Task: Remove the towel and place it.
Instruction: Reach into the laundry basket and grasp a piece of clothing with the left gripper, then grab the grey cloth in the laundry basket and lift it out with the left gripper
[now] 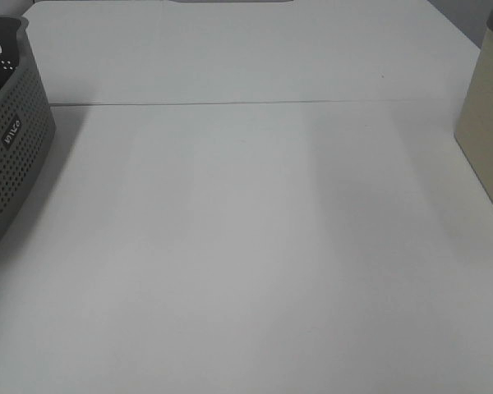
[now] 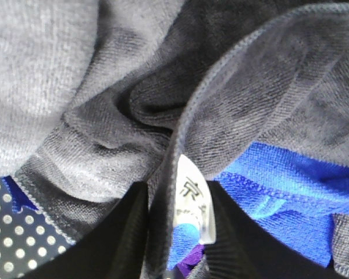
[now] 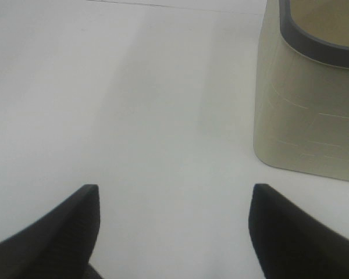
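Note:
The dark charcoal-grey towel [image 2: 250,99] fills the left wrist view, crumpled in folds inside the grey perforated basket [image 1: 12,156]. My left gripper [image 2: 177,232] is down in the basket; its two black fingers are closed narrowly on a hemmed fold of the towel that carries a white label [image 2: 192,197]. In the exterior high view the towel and both grippers are out of sight. My right gripper [image 3: 174,226] is open and empty, hovering over the bare white table [image 3: 134,116].
A blue cloth [image 2: 291,192] lies under the towel in the basket, whose dotted wall [image 2: 11,232] shows beside my left fingers. A beige bin [image 1: 489,123] stands at the table's right edge, close to my right gripper [image 3: 308,116].

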Action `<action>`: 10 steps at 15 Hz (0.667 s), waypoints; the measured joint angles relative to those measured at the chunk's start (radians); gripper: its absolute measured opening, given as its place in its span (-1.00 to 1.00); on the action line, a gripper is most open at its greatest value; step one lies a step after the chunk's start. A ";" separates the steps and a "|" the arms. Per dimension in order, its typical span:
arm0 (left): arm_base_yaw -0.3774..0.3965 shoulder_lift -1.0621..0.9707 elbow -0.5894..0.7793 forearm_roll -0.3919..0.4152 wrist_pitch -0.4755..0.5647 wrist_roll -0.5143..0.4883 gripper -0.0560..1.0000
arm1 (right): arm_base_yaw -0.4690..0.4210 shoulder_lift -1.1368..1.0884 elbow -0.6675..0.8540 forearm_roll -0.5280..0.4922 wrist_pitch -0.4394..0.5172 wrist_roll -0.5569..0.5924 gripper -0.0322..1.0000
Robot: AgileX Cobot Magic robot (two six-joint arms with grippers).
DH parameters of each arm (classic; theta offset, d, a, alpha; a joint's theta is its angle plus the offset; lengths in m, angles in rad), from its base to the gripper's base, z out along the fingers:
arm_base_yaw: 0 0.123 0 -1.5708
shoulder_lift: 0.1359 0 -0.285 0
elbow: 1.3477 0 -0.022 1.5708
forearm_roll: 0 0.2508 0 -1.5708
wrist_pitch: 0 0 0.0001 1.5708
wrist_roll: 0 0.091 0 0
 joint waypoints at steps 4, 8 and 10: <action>0.000 0.000 0.000 0.000 -0.007 -0.032 -0.31 | 0.000 0.000 0.000 0.000 0.000 0.000 0.42; 0.000 0.000 0.000 0.000 -0.003 -0.034 -0.83 | 0.000 0.000 0.000 0.000 0.000 0.000 0.42; 0.000 0.000 0.000 0.000 -0.002 -0.032 -0.89 | 0.000 0.000 0.000 0.000 0.000 0.000 0.42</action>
